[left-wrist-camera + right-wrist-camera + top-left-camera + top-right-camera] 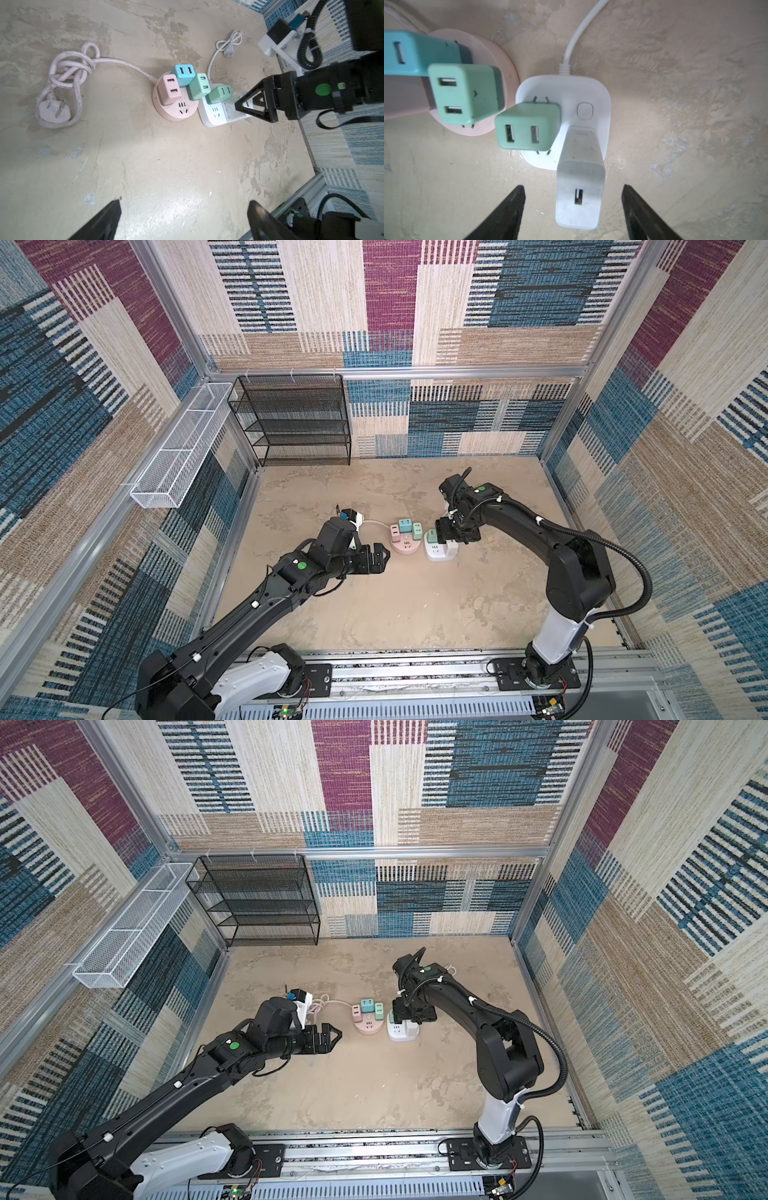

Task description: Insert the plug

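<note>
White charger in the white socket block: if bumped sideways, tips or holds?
Probably holds: the white charger stands upright and looks seated in the white socket block. It is tall over a small, loose-looking block, so a hard push may tilt or drag the block too. Smooth shell, likely slippery.

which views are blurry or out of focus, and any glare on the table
Right wrist view: the white single-port charger block nearest the lens is soft, as is the blue USB adapter at the frame edge. Left wrist view: a pale sheen on the beige mottled tabletop. Both top views: sharp and evenly lit.
</note>
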`<state>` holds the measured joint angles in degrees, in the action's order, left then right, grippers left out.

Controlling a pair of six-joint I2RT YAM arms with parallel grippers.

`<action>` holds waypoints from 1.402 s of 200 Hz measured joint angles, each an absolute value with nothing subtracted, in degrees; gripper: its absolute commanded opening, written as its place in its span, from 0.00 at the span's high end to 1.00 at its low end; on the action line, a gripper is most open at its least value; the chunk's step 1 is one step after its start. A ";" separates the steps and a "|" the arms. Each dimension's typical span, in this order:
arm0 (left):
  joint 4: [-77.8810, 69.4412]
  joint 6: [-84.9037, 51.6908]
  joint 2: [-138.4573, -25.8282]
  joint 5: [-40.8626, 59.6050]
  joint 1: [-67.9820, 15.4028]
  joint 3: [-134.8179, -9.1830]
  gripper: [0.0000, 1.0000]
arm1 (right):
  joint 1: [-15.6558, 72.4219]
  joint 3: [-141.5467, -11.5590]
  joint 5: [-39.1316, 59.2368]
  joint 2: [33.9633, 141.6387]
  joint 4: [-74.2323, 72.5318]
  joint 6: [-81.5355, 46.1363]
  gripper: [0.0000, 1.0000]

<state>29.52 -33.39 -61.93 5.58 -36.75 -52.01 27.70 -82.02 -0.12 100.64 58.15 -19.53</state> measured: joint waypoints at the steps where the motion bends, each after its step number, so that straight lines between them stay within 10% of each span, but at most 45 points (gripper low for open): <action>1: 29.65 -33.30 -61.98 5.45 -36.75 -52.16 0.01 | 27.70 -82.02 -0.14 100.55 58.13 -19.51 0.17; 66: 35.53 -31.27 -61.71 -7.27 -36.21 -58.67 0.00 | 25.34 -79.44 -2.17 88.18 55.46 -18.52 0.00; 131: 23.31 -27.88 -55.05 -16.32 -36.23 -47.57 0.01 | 25.26 -60.12 -2.11 68.47 31.62 -18.20 0.00; 280: -10.26 -6.48 -58.94 -31.24 -22.26 -32.56 0.01 | 25.26 -40.77 -4.62 60.14 4.01 -15.09 0.00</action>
